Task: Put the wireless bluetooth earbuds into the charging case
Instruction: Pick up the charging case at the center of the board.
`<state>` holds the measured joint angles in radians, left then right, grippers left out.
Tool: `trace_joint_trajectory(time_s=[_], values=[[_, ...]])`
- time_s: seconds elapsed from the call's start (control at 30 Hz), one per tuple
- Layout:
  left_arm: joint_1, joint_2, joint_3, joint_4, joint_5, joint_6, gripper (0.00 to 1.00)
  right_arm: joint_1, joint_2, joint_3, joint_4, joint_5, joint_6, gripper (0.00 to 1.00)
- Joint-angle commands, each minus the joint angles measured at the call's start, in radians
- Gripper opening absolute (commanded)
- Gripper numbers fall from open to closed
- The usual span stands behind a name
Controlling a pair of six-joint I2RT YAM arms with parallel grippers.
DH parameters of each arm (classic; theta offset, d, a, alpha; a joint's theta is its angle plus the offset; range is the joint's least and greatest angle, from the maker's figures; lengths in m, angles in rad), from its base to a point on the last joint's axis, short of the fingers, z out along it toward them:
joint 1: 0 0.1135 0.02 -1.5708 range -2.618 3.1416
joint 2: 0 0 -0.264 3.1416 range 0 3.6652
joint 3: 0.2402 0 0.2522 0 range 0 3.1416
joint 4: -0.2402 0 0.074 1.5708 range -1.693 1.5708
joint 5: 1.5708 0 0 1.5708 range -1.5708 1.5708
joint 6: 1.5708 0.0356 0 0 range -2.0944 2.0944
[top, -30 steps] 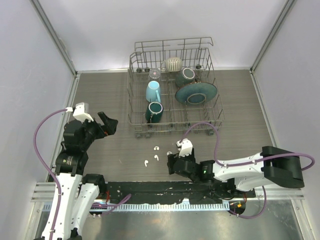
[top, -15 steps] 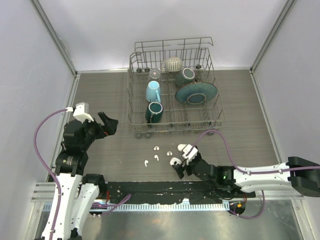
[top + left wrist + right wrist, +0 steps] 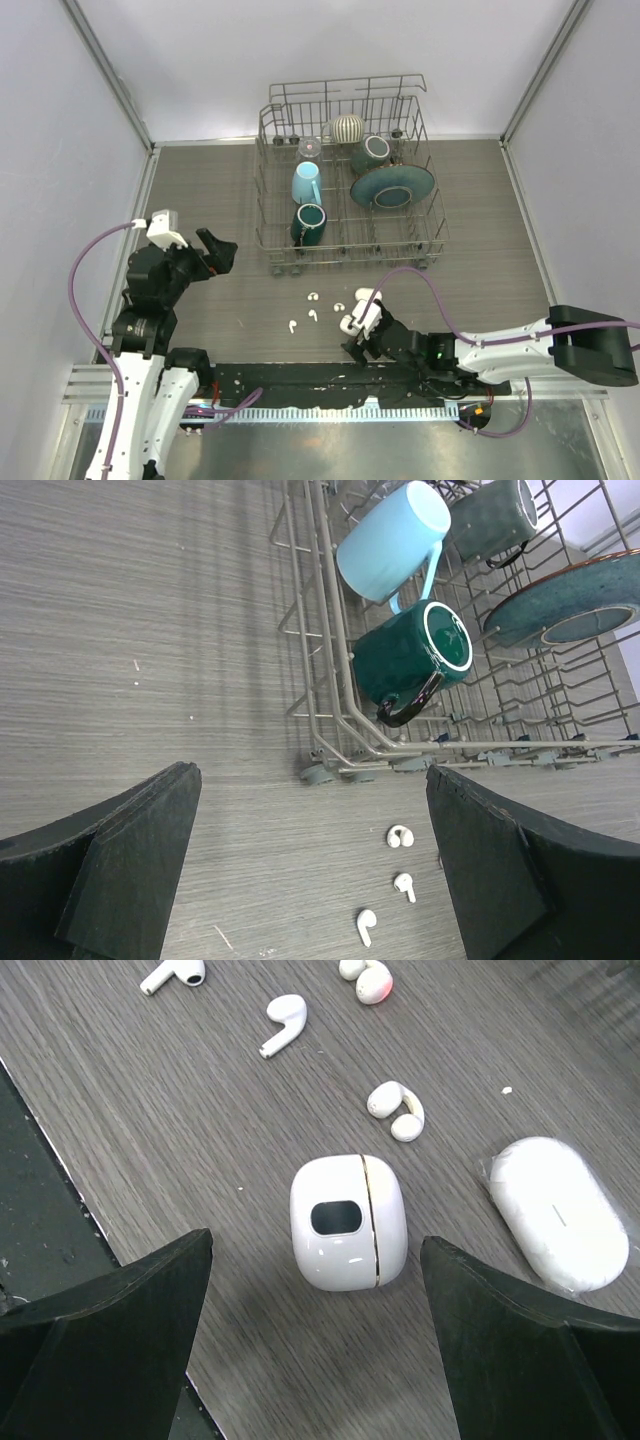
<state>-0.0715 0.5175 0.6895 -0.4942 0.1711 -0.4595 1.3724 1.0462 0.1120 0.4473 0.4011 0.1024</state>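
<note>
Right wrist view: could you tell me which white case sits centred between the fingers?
The squarish case with the dark oval window; the smooth oval case lies off to the picture's right.

Earbuds (image 3: pixel 283 1024) lie on the table (image 3: pixel 200 190) before the rack (image 3: pixel 275 215), near the charging case (image 3: pixel 348 1222).

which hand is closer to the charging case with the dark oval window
Right. The right hand hangs over the case, open; the left hand is far off to its left.

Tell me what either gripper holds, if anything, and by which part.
Nothing is held. The left gripper and right gripper are open; the white case lies untouched between the right one's fingers.
</note>
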Motion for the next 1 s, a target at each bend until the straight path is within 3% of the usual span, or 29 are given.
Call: trace_joint_trajectory(time_s=[0.0,0.3,0.53,0.97], values=[[0.001,-0.022,-0.007,0.065,0.013,0.016,1.00,-0.007,-0.011,0.012,0.083,0.030,-0.020,0.90],[-0.001,-0.023,-0.007,0.065,0.018,0.019,1.00,-0.041,0.011,0.006,0.103,0.045,0.000,0.90],[0.001,-0.028,-0.011,0.078,0.041,0.007,1.00,-0.136,0.055,0.018,0.111,-0.054,0.042,0.84],[-0.001,-0.024,-0.007,0.066,0.012,-0.002,1.00,-0.148,0.121,0.054,0.073,-0.134,0.065,0.72]])
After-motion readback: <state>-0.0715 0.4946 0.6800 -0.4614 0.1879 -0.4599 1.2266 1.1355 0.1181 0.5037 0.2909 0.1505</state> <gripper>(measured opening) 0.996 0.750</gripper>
